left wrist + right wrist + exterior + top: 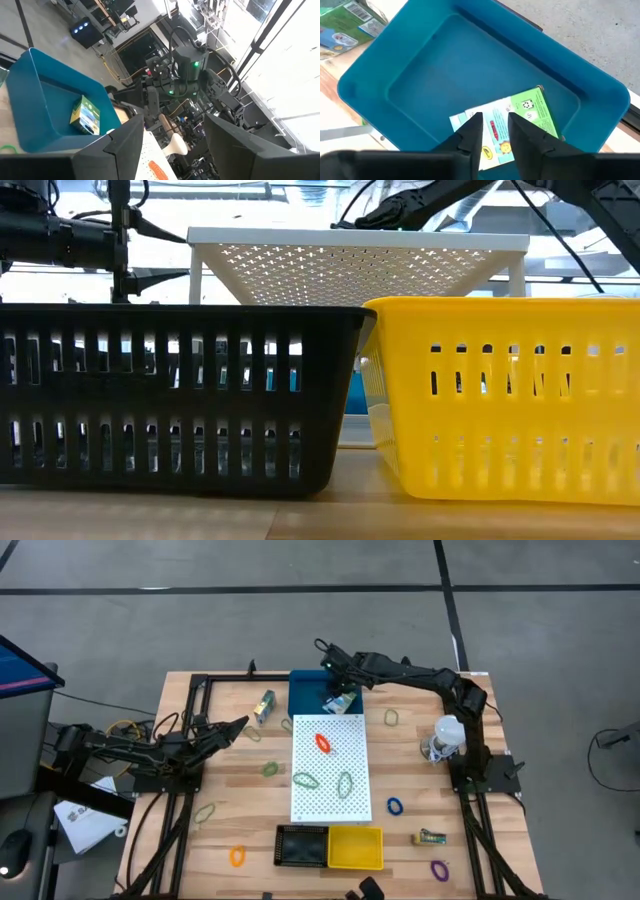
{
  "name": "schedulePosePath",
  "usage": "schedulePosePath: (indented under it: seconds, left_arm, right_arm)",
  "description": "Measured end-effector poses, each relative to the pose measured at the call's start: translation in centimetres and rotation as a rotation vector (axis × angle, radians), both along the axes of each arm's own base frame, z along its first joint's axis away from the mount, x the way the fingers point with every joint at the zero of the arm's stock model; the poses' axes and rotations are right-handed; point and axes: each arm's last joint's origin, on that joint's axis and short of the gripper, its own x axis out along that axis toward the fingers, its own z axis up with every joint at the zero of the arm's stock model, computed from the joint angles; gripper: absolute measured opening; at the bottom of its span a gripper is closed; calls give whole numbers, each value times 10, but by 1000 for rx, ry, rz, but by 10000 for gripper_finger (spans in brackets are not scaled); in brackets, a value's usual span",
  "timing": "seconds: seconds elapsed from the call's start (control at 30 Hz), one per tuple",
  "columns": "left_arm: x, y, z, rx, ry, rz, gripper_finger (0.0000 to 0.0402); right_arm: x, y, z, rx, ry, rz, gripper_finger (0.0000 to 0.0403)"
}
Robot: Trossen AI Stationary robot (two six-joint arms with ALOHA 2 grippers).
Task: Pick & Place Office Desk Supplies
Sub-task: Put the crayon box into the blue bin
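A green, blue and yellow printed packet point(520, 115) lies face up inside the blue bin point(445, 65), near one wall; it also shows in the left wrist view point(86, 116). My right gripper point(494, 119) hangs just above it, pointing steeply down, its fingers a little apart with the packet's face showing through the gap; it is over the bin at the table's far side point(340, 692). My left gripper point(240, 725) waits open at the left, clear of everything. Rubber bands, such as a red one point(323, 742) and a green one point(305, 780), lie on the white board point(350, 810).
Another packet point(265, 707) lies left of the bin, a third point(431, 836) at the near right. Loose bands lie on the wood: green point(392, 718), blue point(396, 806), orange point(237, 856), purple point(439, 867). A black basket point(302, 846) and yellow basket point(355, 848) stand at the near edge; a white bulb-like object point(447, 735) at the right.
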Motion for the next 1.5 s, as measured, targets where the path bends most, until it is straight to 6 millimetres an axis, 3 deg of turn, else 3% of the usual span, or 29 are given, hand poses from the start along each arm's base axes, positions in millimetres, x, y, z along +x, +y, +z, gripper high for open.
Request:
schedulePosePath:
  seconds: [0.23, 0.4, 0.5, 0.73, 0.9, 1.13, 1.33, 1.5]
  left_arm:
    - [0, 0, 0, 0, 0, 0, 205]
    - [1, -1, -1, 57, 52, -12, 205]
    - [10, -3, 10, 153, 186, -44, 205]
    - [46, 3, 66, 366, 717, -23, 216]
    - [75, 33, 99, 274, 1081, -30, 263]
    - [98, 104, 124, 13, 1330, -58, 318]
    - [94, 157, 98, -222, 1356, -151, 328]
    - [98, 167, 71, -248, 1435, -221, 328]
  right_arm:
    - [-5, 6, 11, 16, -13, 16, 103]
    - [-13, 21, 45, -31, -77, 61, 103]
    - [-22, 35, 72, -80, -120, 112, 103]
    - [-44, 68, 120, -184, -191, 155, 103]
    - [-59, 85, 141, -244, -221, 127, 103]
    - [-84, 94, 162, -223, -275, 76, 103]
    - [-107, 118, 179, -204, -290, 104, 103]
    - [-134, 155, 193, -243, -271, 131, 103]
